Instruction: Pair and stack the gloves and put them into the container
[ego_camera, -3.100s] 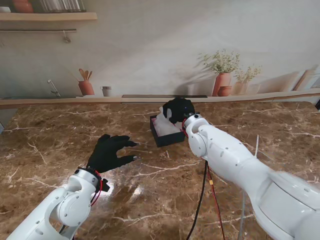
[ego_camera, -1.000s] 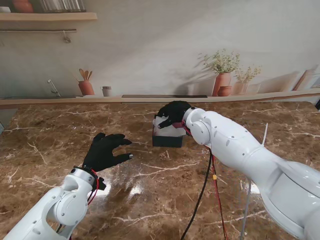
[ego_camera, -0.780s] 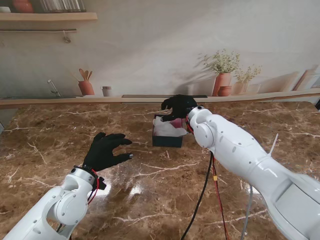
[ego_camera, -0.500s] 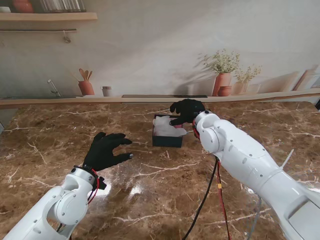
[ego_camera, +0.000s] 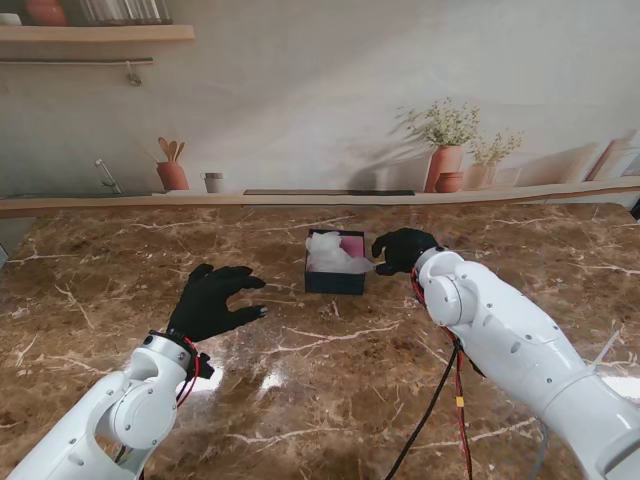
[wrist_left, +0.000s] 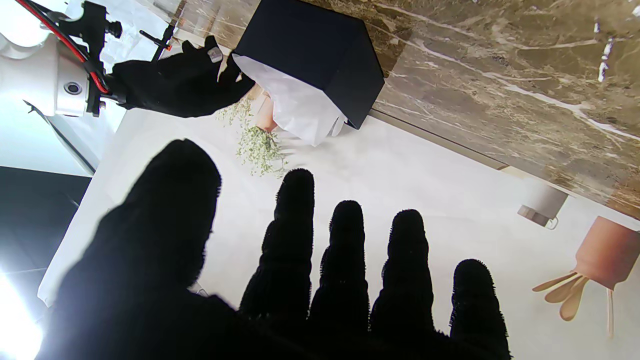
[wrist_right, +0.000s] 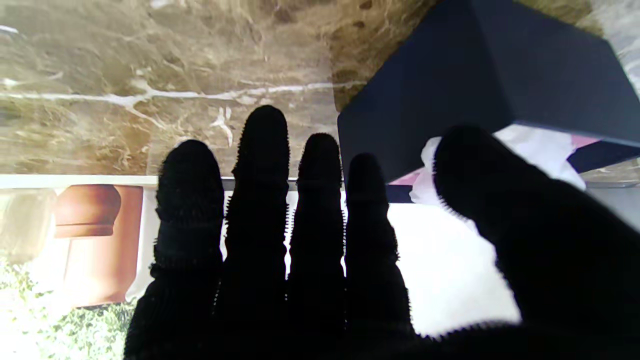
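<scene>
Right hand (ego_camera: 403, 249) open, fingers apart, empty, just right of box (ego_camera: 334, 277). White gloves (ego_camera: 331, 253) heaped inside box, near thumb. Left hand (ego_camera: 212, 301) open, spread, well apart from box.

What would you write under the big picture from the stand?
Right hand open beside the dark container of white gloves; left hand open.

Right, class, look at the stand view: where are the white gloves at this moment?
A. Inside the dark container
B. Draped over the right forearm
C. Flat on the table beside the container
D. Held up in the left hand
A: the white gloves sit bunched inside the dark container, rising past its rim, while the right hand is beside it, holding nothing.
</scene>
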